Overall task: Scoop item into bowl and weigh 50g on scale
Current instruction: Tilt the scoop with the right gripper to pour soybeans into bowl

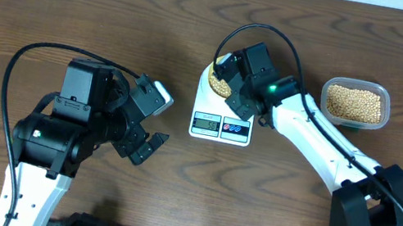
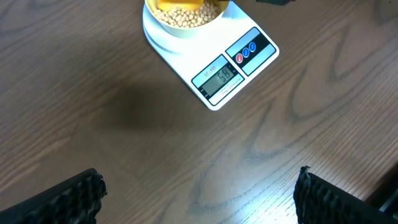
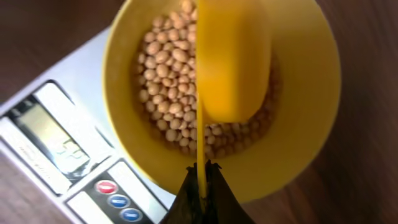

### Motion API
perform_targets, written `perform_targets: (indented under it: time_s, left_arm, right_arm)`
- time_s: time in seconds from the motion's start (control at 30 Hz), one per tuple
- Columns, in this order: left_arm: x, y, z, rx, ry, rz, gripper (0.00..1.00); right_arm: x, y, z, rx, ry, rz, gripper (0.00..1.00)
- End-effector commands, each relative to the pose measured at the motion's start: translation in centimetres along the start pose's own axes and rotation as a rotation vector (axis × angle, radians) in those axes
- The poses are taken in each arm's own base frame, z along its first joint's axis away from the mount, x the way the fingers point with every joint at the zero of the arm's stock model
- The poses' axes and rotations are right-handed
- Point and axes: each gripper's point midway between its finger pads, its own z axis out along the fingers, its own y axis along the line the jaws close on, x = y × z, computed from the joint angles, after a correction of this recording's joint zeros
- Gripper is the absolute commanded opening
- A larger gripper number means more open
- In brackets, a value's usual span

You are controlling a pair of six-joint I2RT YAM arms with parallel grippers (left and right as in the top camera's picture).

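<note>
Two arms: a black left gripper [image 1: 146,146] and a black right gripper [image 3: 202,186] work over a dark wood-grain table [image 1: 78,8].
Scale [image 2: 230,74]: smooth white plastic in a rounded rectangle. It has a small grey display [image 2: 217,78] and round red and blue buttons [image 2: 246,53]. The digits are too blurred to read with confidence.
Bowl [image 3: 311,124]: small, round, yellow and smooth. It stands on the end of the scale away from the display.
Bowl contents: many small, round, matte tan beans [image 3: 165,81] cover the bottom in a shallow heap.
Tub [image 1: 327,92]: clear plastic in a rounded rectangle. It sits on the table on the right arm's side, apart from the scale, and holds more of the same beans.
Right gripper: its jaws are closed on the thin handle of a yellow plastic spoon [image 3: 233,62]. The gripper hangs directly above the bowl. The spoon's smooth, rounded scoop end lies inside the bowl's rim, over the beans.
Left gripper: its jaws are spread wide and hold nothing, and the finger edges are ridged. It is over bare table, well apart from the scale. The bowl sits at the far edge of its camera view.
</note>
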Motion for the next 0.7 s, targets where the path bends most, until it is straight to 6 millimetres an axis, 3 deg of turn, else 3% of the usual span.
perform_targets:
  time_s: [0.0, 0.23, 0.67]
  left_arm:
    - [-0.5, 0.3, -0.5, -0.014, -0.012, 0.019, 0.99]
    - [-0.5, 0.3, -0.5, -0.014, -0.012, 0.019, 0.99]
    - [-0.5, 0.3, -0.5, -0.014, -0.012, 0.019, 0.99]
  right_arm:
    - [-0.7, 1.3, 0.1, -0.065, -0.021, -0.016, 0.01]
    - [-0.1, 1.2, -0.2, -0.080, 0.012, 0.037, 0.01]
    - [-1.6, 1.6, -2.5, -0.305, -0.070, 0.138, 0.01]
